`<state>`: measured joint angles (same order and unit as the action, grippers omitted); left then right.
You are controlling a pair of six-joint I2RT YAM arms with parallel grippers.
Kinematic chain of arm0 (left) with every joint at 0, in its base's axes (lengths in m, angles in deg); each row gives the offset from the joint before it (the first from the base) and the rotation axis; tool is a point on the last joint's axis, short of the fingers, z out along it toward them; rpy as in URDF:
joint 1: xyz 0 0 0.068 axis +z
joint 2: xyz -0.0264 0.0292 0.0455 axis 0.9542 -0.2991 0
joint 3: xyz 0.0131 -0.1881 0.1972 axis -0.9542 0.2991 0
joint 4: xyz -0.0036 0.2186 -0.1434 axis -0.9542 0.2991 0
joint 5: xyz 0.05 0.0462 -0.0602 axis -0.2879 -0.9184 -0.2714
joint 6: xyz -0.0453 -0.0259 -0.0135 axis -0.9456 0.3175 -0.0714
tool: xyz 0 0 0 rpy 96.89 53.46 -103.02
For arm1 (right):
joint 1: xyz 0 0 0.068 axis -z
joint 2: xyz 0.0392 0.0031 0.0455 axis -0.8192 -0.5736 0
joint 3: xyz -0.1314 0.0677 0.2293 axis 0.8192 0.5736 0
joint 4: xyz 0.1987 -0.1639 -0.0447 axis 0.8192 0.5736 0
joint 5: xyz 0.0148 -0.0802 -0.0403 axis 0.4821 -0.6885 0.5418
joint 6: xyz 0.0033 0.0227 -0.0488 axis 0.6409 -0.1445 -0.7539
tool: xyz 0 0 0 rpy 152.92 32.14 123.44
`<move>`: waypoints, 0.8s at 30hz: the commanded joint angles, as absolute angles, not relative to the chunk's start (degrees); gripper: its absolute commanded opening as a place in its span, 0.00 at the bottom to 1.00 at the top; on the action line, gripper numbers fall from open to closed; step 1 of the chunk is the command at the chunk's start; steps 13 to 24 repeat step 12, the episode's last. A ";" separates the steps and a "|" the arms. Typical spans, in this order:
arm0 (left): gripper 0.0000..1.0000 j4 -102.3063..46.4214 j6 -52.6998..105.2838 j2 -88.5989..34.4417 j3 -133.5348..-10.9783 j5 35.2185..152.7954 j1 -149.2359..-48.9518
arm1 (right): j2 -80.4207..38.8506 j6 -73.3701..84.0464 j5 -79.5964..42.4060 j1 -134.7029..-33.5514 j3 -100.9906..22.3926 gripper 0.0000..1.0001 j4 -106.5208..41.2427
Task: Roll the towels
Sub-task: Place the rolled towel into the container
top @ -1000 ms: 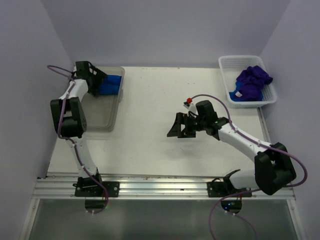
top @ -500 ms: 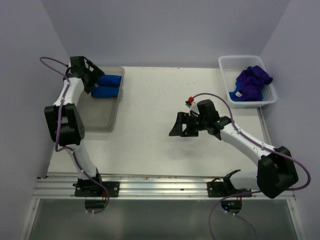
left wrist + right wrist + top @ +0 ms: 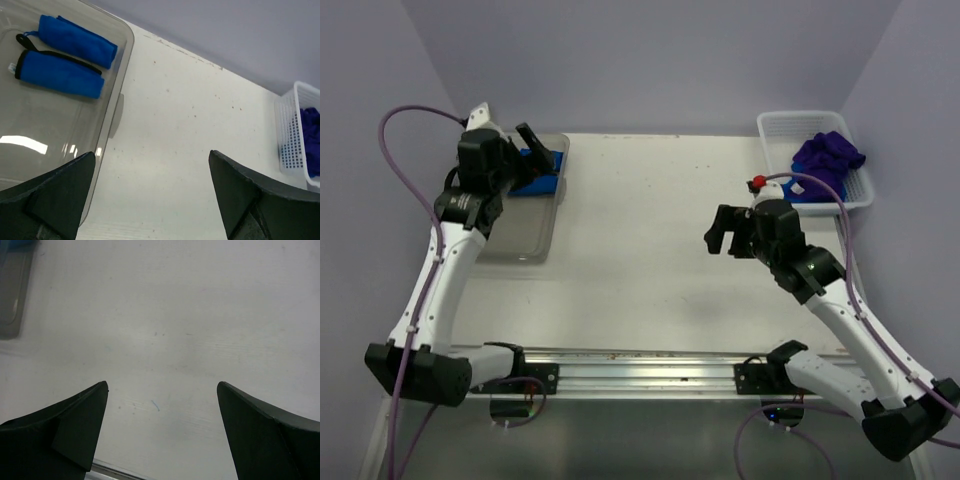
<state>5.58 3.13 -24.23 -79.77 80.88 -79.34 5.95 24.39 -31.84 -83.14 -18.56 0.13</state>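
- Two rolled blue towels [image 3: 62, 74] lie side by side in the clear plastic bin [image 3: 131, 40]: soft, tight cylinders with dark edging.
- Unrolled purple towels [image 3: 827, 160] sit crumpled in the white mesh basket [image 3: 772, 140], with some blue cloth beneath them.
- The left gripper [image 3: 150, 165] and the right gripper [image 3: 162, 390] both hang empty, fingers spread.
- The right arm, being nearer, probably fetches the next one. Pinching a single edge should keep the rest of the limp heap behind, and it can then be spread flat on the smooth table [image 3: 650, 220].

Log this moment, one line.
left fingers open, empty, by clear plastic bin; right fingers open, empty, over table; two rolled blue towels in bin; purple towels in white plastic basket
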 commanded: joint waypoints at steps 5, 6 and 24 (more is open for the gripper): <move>1.00 -0.34 8.87 -7.50 -61.56 92.67 -87.62 | 16.42 23.39 -52.42 -83.12 -18.34 0.97 6.75; 1.00 -0.79 9.13 -6.00 -60.22 93.12 -88.32 | 17.57 23.83 -54.17 -83.13 -17.64 0.97 7.19; 1.00 -0.26 8.95 -6.07 -55.81 95.06 -91.75 | 22.32 25.94 -56.82 -83.12 -16.05 0.99 10.53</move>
